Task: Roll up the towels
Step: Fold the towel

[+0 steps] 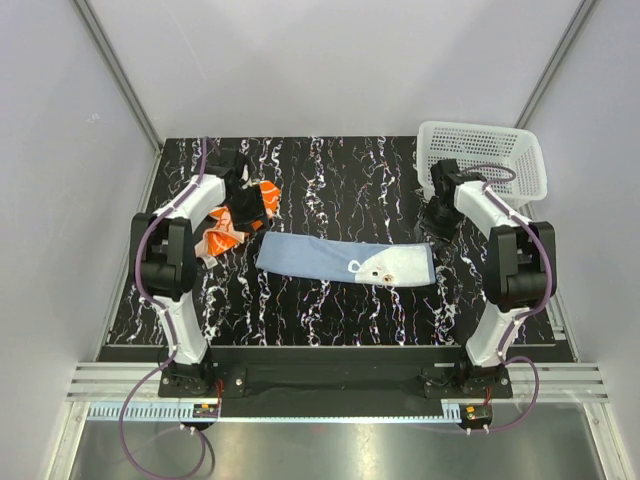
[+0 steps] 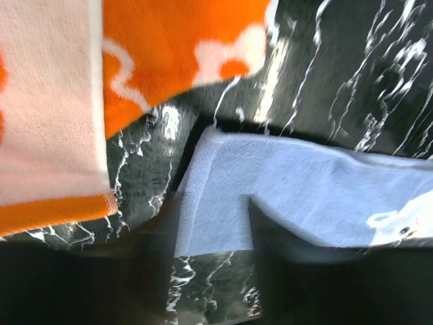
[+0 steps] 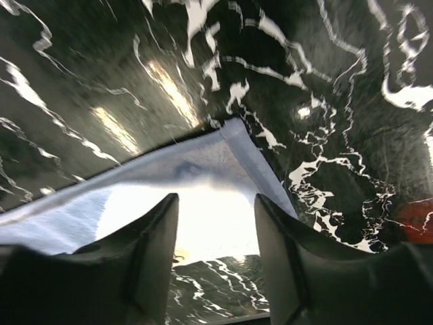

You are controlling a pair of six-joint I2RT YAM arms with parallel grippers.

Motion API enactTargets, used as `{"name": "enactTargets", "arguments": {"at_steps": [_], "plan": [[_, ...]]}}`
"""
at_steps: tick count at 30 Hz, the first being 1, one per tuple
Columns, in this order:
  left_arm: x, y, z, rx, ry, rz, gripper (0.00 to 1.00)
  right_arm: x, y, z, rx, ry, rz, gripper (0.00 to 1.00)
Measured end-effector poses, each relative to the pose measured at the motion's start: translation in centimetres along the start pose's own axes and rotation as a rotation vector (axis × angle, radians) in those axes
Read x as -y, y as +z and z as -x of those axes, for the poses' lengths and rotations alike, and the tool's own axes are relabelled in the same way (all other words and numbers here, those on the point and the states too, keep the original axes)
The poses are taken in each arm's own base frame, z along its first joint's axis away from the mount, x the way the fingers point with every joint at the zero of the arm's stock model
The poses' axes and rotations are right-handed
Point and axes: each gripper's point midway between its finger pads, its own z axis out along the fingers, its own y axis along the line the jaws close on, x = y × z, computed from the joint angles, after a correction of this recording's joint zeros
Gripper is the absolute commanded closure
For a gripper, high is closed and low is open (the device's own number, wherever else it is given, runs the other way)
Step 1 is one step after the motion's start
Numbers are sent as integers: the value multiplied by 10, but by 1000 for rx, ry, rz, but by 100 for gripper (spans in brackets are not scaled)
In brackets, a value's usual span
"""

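Hovering over a black marbled table [image 1: 340,190], two robot arms flank the blue towel [image 1: 330,257], which lies folded into a long flat strip across the middle of the overhead frame. The left gripper [image 1: 247,207], at upper left, hangs above the crumpled orange towel [image 1: 222,240], just beside the strip's left end. Its wrist view is blurred, but the jaws appear parted with nothing clamped. The right gripper [image 3: 216,200] stands partly open above the strip's right corner and grips nothing, its fingers [image 3: 152,250] framing that corner in the wrist view. A white mesh basket [image 1: 520,165] sits at upper right, behind the right arm.
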Motion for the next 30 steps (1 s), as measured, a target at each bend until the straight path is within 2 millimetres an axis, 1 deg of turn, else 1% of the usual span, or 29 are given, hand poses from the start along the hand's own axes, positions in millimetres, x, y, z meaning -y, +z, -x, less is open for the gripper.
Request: {"name": "enactTargets", "arguments": {"at_steps": [1, 2, 4, 5, 6, 8, 9, 11, 14, 16, 18, 20, 23, 25, 26, 28, 30], "plan": [[1, -1, 4, 9, 5, 2, 32, -1, -3, 5, 11, 1, 1, 41], [1, -3, 8, 20, 5, 3, 20, -2, -7, 12, 25, 4, -2, 39], [1, -7, 15, 36, 8, 11, 14, -1, -16, 26, 65, 15, -13, 31], [0, -9, 17, 44, 9, 17, 13, 1, -20, 33, 86, 19, -24, 20], [-1, -10, 19, 51, 9, 23, 13, 3, -23, 38, 104, 21, -36, 17], [-5, -13, 20, 60, 13, 41, 13, 10, -27, 44, 131, 23, -67, 17], [-6, -14, 20, 64, 15, 46, 13, 18, -31, 45, 145, 24, -98, 17], [-9, -19, 16, 77, 25, 50, 13, 28, -37, 43, 161, 28, -126, 21], [-12, -35, 2, 103, 40, 41, 13, 40, -45, 28, 168, 32, -109, 25], [-12, -46, -7, 128, 54, 27, 13, 47, -49, 10, 155, 34, -82, 28], [-12, -58, -19, 157, 76, 11, 13, 49, -50, -10, 135, 44, -29, 30], [-10, -65, -30, 177, 101, -4, 13, 50, -44, -28, 107, 55, 16, 31], [-7, -69, -41, 190, 134, -17, 13, 53, -29, -55, 38, 74, 49, 33], [-5, -69, -45, 198, 153, -25, 13, 54, -20, -66, 2, 85, 56, 34], [-5, -69, -45, 200, 156, -28, 13, 54, -17, -70, -10, 91, 62, 36], [-3, -69, -48, 205, 168, -34, 13, 52, -13, -74, -22, 103, 74, 37], [-1, -69, -49, 210, 176, -39, 13, 50, -9, -74, -21, 116, 84, 41]]}}
